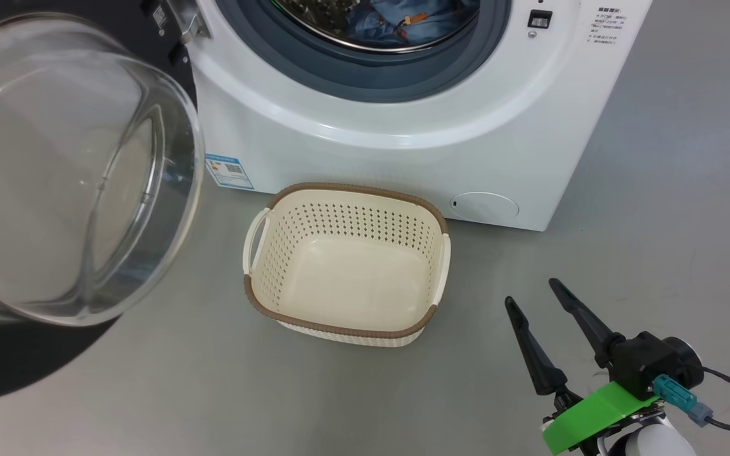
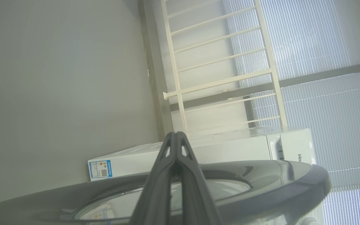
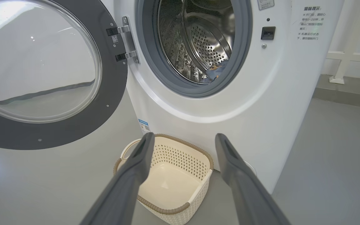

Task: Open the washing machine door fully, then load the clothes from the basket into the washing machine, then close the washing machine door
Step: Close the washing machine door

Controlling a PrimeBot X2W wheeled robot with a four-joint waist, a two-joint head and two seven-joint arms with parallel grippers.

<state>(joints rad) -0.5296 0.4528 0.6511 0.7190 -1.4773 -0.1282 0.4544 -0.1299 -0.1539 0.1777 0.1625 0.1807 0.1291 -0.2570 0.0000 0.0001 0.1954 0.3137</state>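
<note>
Laundry, the light blue clothes (image 1: 390, 22), lies inside the steel drum (image 1: 314, 22) of the washing machine (image 1: 403, 145) in the head view. The washing machine door (image 1: 73, 190) stands swung wide at the left, and the basket (image 1: 352, 189) sits on the grey floor (image 1: 656, 221) just in front of the machine. The right gripper (image 1: 531, 291) hangs at the lower right, fingers spread, gripping nothing. In the left wrist view, the left gripper (image 2: 176, 135) has its fingers pressed together with nothing between them, in front of the door's black ring. In the right wrist view, the spread fingers frame the basket, and the clothes lie low in the drum.
</note>
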